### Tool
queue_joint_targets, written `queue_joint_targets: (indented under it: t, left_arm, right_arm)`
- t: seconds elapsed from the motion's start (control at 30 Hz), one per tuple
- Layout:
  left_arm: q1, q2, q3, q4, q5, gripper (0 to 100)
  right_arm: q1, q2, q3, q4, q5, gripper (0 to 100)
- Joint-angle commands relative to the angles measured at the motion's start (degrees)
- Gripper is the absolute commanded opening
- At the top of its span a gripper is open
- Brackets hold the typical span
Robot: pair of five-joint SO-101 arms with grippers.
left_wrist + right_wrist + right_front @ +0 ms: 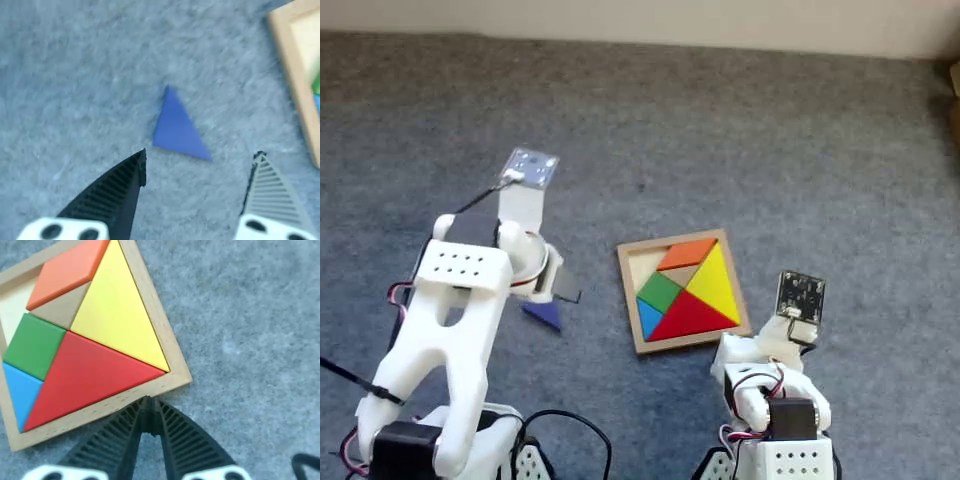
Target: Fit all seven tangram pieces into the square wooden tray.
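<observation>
The square wooden tray [629, 290] lies mid-table on grey carpet, holding orange, tan, yellow, green, light blue and red pieces; a bare corner remains at its far left. A dark blue triangle [544, 315] lies flat on the carpet left of the tray, also seen in the left wrist view as the blue triangle [176, 127]. My left gripper [200, 167] hovers open just above it, fingers either side, not touching. My right gripper [148, 407] is shut with nothing in it, tips at the tray's near rim [120, 402].
Grey carpet covers the whole table. Dark cables [570, 430] trail near the arm bases at the front. The tray edge [295, 85] lies close beside the right gripper.
</observation>
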Motion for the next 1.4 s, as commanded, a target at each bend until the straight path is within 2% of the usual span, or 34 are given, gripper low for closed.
queue_joint_targets:
  t: [0.0, 0.3, 0.47, 0.63, 0.83, 0.97, 1.13, 1.37]
  left_arm:
    - [-2.15, -1.98, 1.27, -0.09, -0.44, 32]
    - [-3.65, -1.8, 13.58, -13.27, -0.35, 32]
    - [-3.65, 4.18, 14.29, -18.64, -0.35, 32]
    - [-3.65, 14.2, 5.41, -14.95, 0.0, 32]
    - [-3.65, 22.37, -1.98, -10.9, 3.6, 32]
    - [-3.65, 23.6, -2.86, -10.11, 3.69, 31]
    - [-3.21, 23.6, -2.51, -10.2, 3.69, 22]
    - [-3.21, 23.6, -2.42, -10.2, 3.69, 21]
  right_arm:
    - [0.75, -1.01, 7.34, 0.31, 0.26, 0.6]
    - [0.75, -1.01, 7.34, 0.31, 0.26, 0.6]
    - [0.75, -1.01, 7.34, 0.31, 0.26, 0.6]
    - [0.75, -1.01, 7.34, 0.31, 0.26, 0.6]
    - [0.75, -1.01, 7.34, 0.31, 0.26, 0.6]
    - [0.75, -1.01, 7.34, 0.31, 0.26, 0.6]
    - [0.75, -1.01, 7.34, 0.31, 0.26, 0.6]
    - [0.75, -1.01, 7.34, 0.31, 0.26, 0.6]
